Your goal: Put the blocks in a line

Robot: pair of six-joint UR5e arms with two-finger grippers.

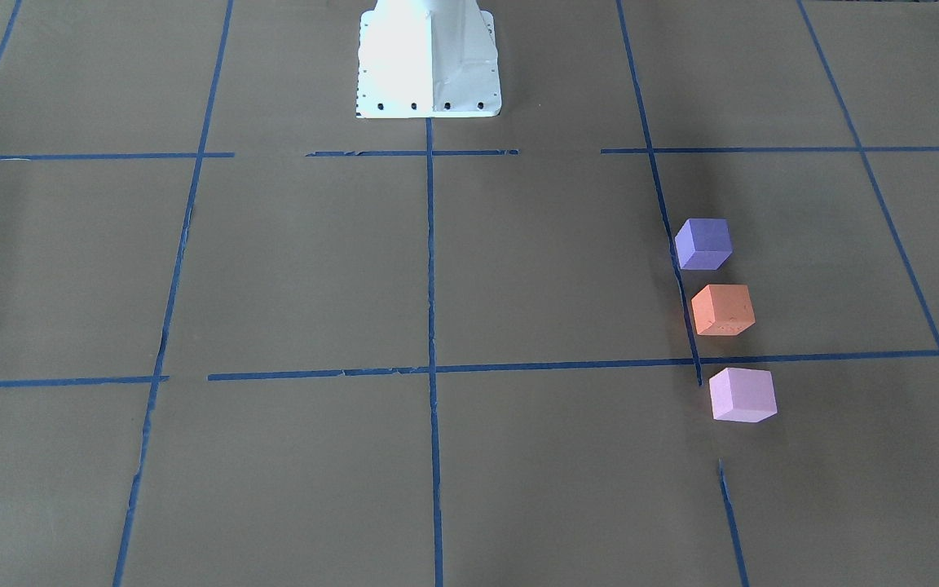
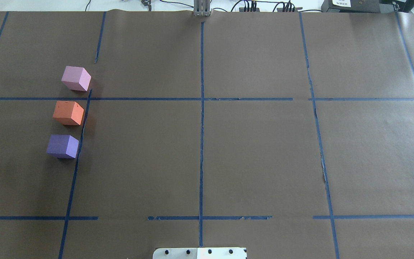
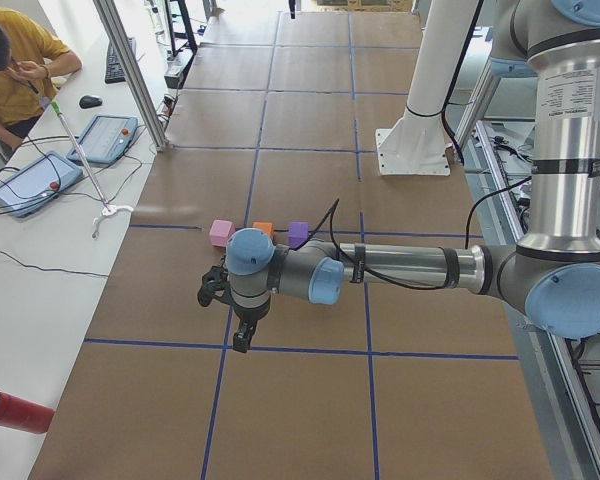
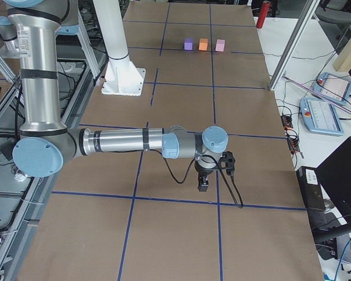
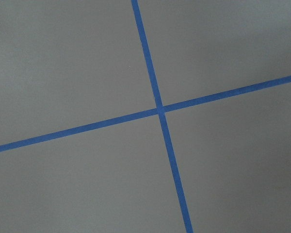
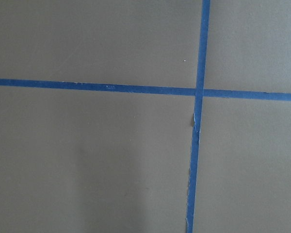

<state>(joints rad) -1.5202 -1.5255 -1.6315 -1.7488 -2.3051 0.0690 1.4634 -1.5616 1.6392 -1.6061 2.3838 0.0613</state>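
Note:
Three cubes stand in a straight row with small gaps beside a blue tape line, on the robot's left side of the table: purple block, orange block, pink block. The left gripper shows only in the exterior left view, hanging over the paper nearer the camera than the blocks. The right gripper shows only in the exterior right view, far from the blocks. I cannot tell whether either is open or shut. Both wrist views show only paper and tape.
Brown paper with a blue tape grid covers the table. The white robot base stands at the middle of the robot's edge. An operator, pendants and a red cylinder are beside the table.

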